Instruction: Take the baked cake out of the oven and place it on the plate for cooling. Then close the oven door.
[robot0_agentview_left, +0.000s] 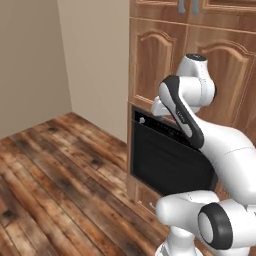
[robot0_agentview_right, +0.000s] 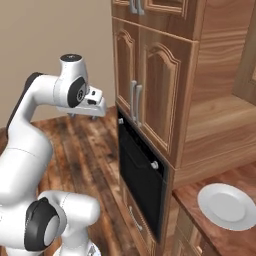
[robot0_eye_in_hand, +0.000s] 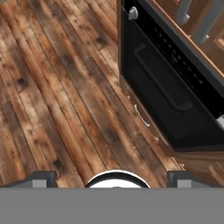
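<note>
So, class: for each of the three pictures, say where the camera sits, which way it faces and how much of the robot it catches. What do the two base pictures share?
Left base view: behind the arm on its left, facing the closed oven door; arm at lower right.
Right base view: behind on its right, facing the oven side-on, the plate on the counter; arm at lower left, open gripper.
Hand view: on the hand, looking down at floor and oven door; fingertips at bottom.
Shared: oven, wooden cabinets, plank floor.

Oven door (robot0_agentview_right: 141, 181): black, smooth, slightly glossy. Knobs (robot0_agentview_right: 154, 164) on oven: silver metal. Cabinet doors (robot0_agentview_right: 159, 97) above oven: brown wood, satin. Floor (robot0_agentview_left: 60, 180): rough worn planks. Plate (robot0_agentview_right: 226, 205): white, smooth, matt.
</note>
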